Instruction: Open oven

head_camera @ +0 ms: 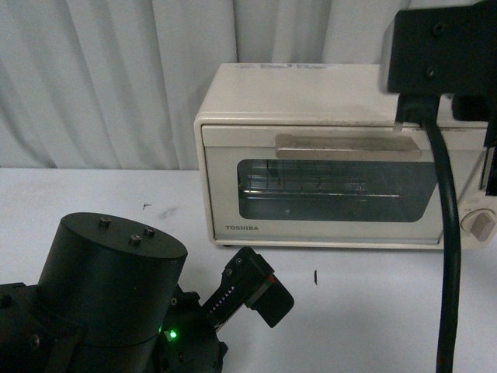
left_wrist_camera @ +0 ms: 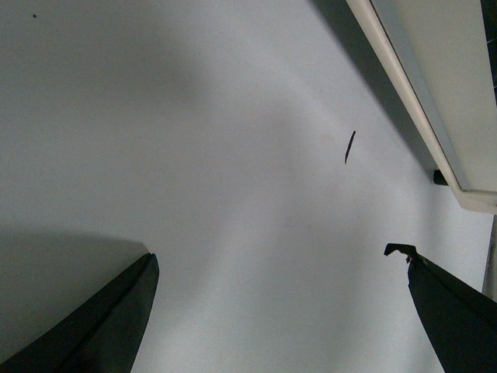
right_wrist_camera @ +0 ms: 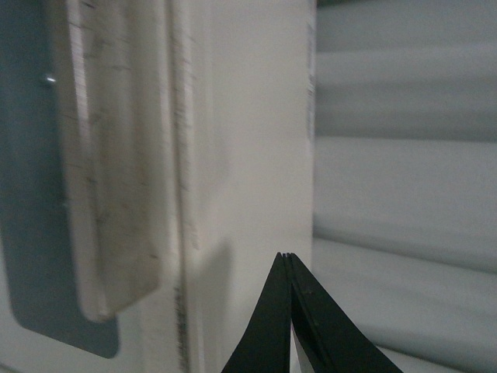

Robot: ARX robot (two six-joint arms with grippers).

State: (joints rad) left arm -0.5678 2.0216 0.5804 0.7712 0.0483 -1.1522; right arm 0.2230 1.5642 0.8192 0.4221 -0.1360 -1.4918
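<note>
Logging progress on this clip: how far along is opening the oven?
Done: nothing; the oven door is flush shut. In hand: the right gripper, shut, is beside the end of the handle, not touching. The left gripper hangs open over the table. Left: hook the handle, pull the door down.

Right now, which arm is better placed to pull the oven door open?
Right. The right gripper, shut, sits close by the handle of the oven; the left gripper hangs open over the table.
</note>
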